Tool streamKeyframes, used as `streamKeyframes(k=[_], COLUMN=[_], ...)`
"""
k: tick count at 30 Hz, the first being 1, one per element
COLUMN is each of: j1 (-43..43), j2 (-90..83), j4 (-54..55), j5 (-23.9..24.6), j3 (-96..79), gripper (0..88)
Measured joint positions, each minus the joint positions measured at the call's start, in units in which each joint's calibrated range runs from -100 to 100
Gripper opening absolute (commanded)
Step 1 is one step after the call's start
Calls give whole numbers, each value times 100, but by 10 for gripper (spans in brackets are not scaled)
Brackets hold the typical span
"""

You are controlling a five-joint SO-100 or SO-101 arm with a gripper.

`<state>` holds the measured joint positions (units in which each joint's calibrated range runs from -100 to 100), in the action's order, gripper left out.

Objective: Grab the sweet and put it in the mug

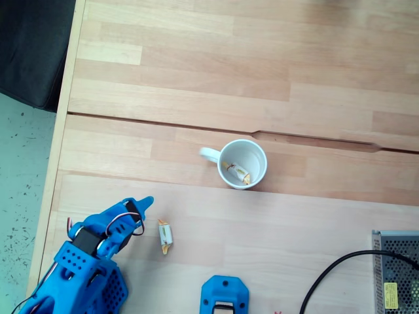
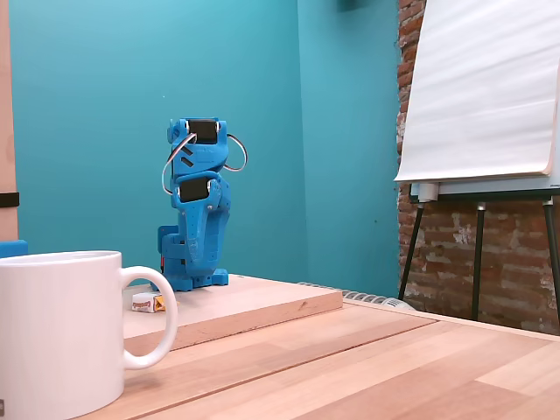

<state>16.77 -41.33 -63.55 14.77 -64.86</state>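
The white mug point(image 1: 256, 154) stands mid-table in a fixed view, handle to its left. One wrapped sweet point(image 1: 236, 172) lies inside it. Another sweet point(image 1: 165, 235), white with yellow-orange twisted ends, lies on the wood left of and below the mug. My blue gripper point(image 1: 145, 203) sits a short way left of that sweet, apart from it. Its fingers are part open with nothing between them. In another fixed view the mug point(image 2: 57, 337) is close at the left, the sweet point(image 2: 147, 303) shows just past its handle, and the folded arm point(image 2: 197, 219) stands behind.
A blue printed part point(image 1: 224, 294) sits at the bottom edge. A metal grille box point(image 1: 396, 271) with a black cable point(image 1: 324, 281) is at the bottom right. The table's left edge point(image 1: 62, 131) drops to the floor. A flipchart easel point(image 2: 481, 96) stands at the right.
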Motion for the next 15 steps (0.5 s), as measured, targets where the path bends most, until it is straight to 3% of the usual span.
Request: streamKeyframes(k=[9, 15], j1=[15, 473], j2=[0, 0], j4=[0, 0], j5=[63, 68], j3=[0, 0], gripper=[204, 204])
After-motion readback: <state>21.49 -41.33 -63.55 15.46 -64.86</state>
